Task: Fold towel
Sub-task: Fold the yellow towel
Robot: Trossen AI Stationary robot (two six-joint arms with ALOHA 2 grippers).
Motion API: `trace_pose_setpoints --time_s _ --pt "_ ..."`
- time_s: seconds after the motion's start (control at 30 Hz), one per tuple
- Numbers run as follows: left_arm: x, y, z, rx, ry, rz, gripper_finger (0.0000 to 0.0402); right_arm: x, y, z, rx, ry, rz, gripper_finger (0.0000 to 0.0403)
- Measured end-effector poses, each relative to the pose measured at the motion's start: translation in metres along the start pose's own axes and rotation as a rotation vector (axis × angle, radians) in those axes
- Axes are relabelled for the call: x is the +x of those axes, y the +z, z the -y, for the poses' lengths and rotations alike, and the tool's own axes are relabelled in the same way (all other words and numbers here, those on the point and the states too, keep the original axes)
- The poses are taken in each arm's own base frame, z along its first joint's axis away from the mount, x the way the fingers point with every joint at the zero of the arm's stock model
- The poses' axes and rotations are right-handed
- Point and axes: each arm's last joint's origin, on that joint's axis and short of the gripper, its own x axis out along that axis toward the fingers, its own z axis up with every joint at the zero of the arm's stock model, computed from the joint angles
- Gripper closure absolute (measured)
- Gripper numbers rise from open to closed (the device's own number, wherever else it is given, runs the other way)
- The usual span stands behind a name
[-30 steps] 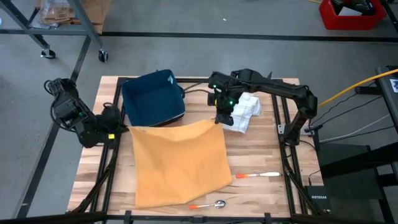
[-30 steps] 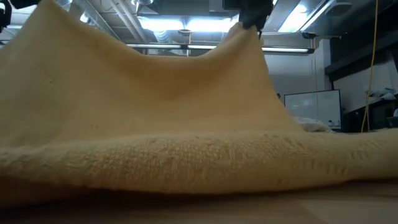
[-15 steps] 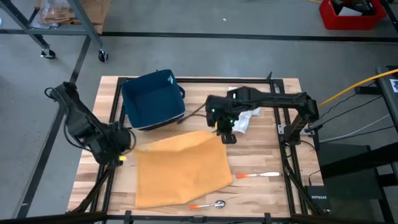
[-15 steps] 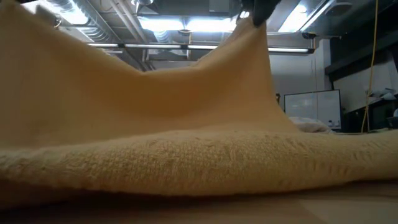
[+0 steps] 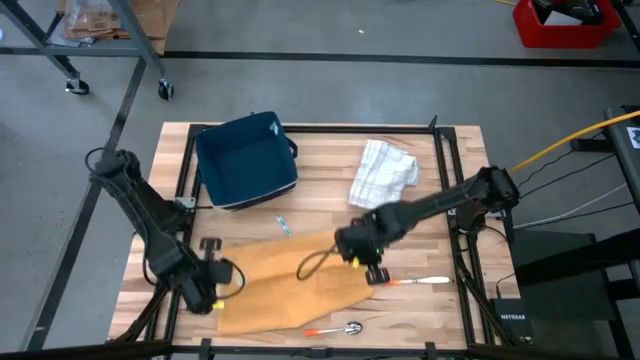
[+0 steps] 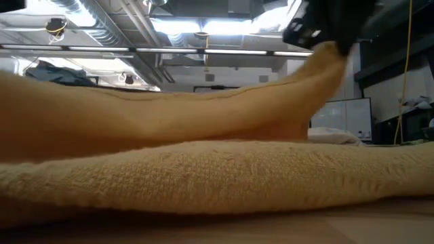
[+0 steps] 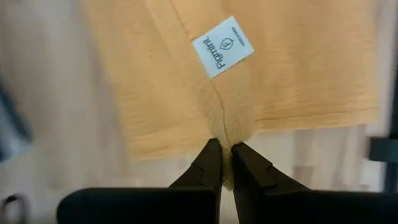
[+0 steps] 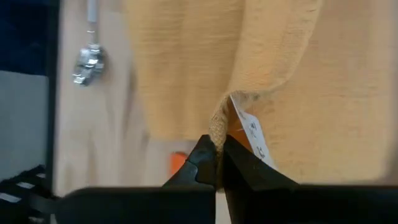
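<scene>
The orange-tan towel (image 5: 290,285) lies at the near middle of the wooden counter (image 5: 410,215), doubled over on itself so its upper layer drapes across the lower one. Its pile is thick and nubby in the low view, where the lower layer lies flat and the upper layer rises toward one lifted corner. The left gripper (image 5: 212,293) is pinched tight on one towel corner, just below a white label (image 7: 222,46) sewn to the hem. The right gripper (image 5: 368,266) is likewise clamped on the other corner, the cloth bunching into a fold above its fingertips. A dark blue bin (image 5: 245,160) and a white cloth (image 5: 385,173) sit at the far side.
</scene>
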Motion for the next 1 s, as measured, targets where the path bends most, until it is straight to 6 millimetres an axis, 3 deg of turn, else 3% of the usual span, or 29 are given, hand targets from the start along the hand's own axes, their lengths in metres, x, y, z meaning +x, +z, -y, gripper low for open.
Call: trace_pose_setpoints --time_s 0.13,0.43,0.73,1.0 --pt "0.017 0.004 0.022 0.024 -0.078 -0.033 0.0396 0.020 -0.006 -0.025 0.013 0.047 0.010 0.0394" --pt "0.039 0.005 0.049 0.051 -0.144 -0.055 0.0382 0.032 -0.018 -0.070 -0.068 -0.050 0.040 0.0382" --pt "0.042 0.011 0.059 0.007 -0.246 -0.038 0.0390 0.063 -0.017 -0.086 -0.113 -0.059 -0.005 0.0389" --pt "0.038 0.008 0.073 -0.039 -0.343 -0.015 0.0367 0.094 -0.019 -0.089 -0.048 -0.051 -0.098 0.0343"
